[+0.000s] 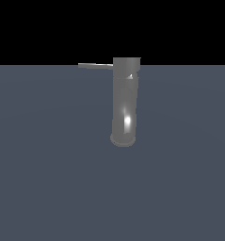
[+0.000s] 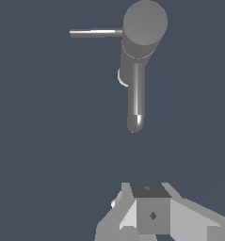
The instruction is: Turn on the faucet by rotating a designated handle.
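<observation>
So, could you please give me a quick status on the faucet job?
Gripper short of faucet, state unclear. Handle untouched, projecting sideways. Nothing in the way.

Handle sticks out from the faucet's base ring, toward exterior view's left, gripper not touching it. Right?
Not quite. The handle projects from the top of the faucet, not the base ring; the exterior view shows it. It does point left, and the gripper is clear of it.

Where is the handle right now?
In the exterior view the handle projects from the top of the faucet toward the exterior view's left. The gripper shows only in the wrist view, apart from it.
</observation>
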You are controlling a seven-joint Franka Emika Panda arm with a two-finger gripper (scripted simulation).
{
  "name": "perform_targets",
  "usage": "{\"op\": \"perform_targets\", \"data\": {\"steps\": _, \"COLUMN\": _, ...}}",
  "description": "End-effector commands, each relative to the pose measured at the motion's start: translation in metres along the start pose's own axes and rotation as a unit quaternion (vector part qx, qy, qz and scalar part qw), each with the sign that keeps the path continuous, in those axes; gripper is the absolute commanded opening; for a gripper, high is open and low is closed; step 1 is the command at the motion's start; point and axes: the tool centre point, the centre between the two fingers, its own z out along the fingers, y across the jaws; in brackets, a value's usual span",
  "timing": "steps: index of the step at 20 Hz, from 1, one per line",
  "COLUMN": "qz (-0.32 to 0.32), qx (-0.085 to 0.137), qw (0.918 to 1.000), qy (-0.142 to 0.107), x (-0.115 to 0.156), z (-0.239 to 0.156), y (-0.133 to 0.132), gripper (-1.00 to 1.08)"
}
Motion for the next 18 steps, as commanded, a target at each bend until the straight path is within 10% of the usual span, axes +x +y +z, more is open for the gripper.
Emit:
{"op": "perform_targets", "data": {"steps": 1, "qz": 0.025, "qx": 0.005, "qw": 0.9997, "qy": -0.001, "x": 0.010, "z": 0.002, "y": -0.003, "gripper": -1.00}}
{"op": "perform_targets", "data": {"steps": 18, "qz": 0.233, "qx": 0.027, "qw": 0.9721, "qy": -0.014, "x": 0.093, "z": 0.031, "y": -0.025, "gripper": -1.00}}
